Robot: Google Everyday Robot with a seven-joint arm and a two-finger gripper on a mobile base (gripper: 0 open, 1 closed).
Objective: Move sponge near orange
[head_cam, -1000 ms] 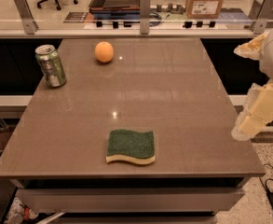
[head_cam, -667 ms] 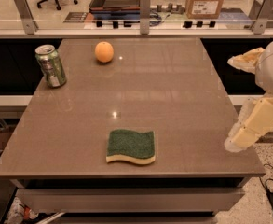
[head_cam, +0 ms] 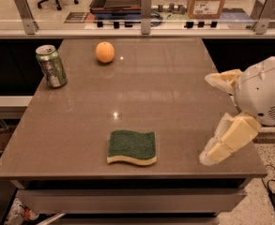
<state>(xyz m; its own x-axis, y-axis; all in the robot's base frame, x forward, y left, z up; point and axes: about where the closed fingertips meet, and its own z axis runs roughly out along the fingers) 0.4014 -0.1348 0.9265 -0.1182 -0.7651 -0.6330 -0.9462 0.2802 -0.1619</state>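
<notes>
A flat, wavy-edged sponge (head_cam: 132,147), coarse dark green scouring top over pale yellow foam, lies near the front of the smooth grey-brown table (head_cam: 174,102). The small round orange (head_cam: 105,52) sits well apart at the back, near a green-and-silver drink can (head_cam: 51,66). The cream plastic gripper (head_cam: 205,119) hovers over the right edge, jaws wide apart and empty.

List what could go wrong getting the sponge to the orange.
1. The gripper hangs at the right edge of the table, jaws open, apart from the sponge; the flat sponge might get shoved, not grasped.
2. The round orange could roll if bumped.
3. The can stands left of the orange; a wide swing might tip it.
</notes>
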